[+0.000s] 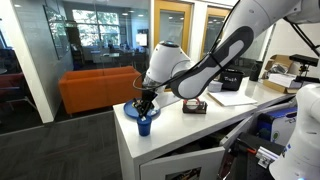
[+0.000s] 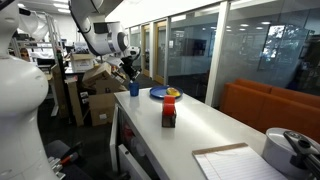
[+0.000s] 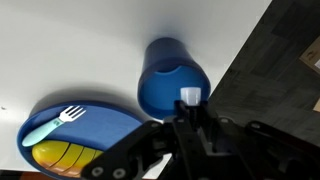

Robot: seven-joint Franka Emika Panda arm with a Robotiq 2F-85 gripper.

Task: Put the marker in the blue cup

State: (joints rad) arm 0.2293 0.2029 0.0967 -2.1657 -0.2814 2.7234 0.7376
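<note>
The blue cup (image 3: 172, 78) stands upright near the table's corner, next to a blue plate; it shows in both exterior views (image 1: 144, 124) (image 2: 134, 88). My gripper (image 3: 190, 128) hangs just above the cup and is shut on the marker (image 3: 190, 97). The marker stands upright between the fingers, its light end pointing over the cup's rim. In the exterior views the gripper (image 1: 147, 103) (image 2: 128, 70) is right above the cup, and the marker is too small to make out there.
A blue plate (image 3: 95, 120) with a light fork and yellow food lies beside the cup. A small red and dark box (image 2: 168, 110) and a sheet of paper (image 2: 235, 160) sit farther along the white table. The table edge (image 3: 235, 60) runs close past the cup.
</note>
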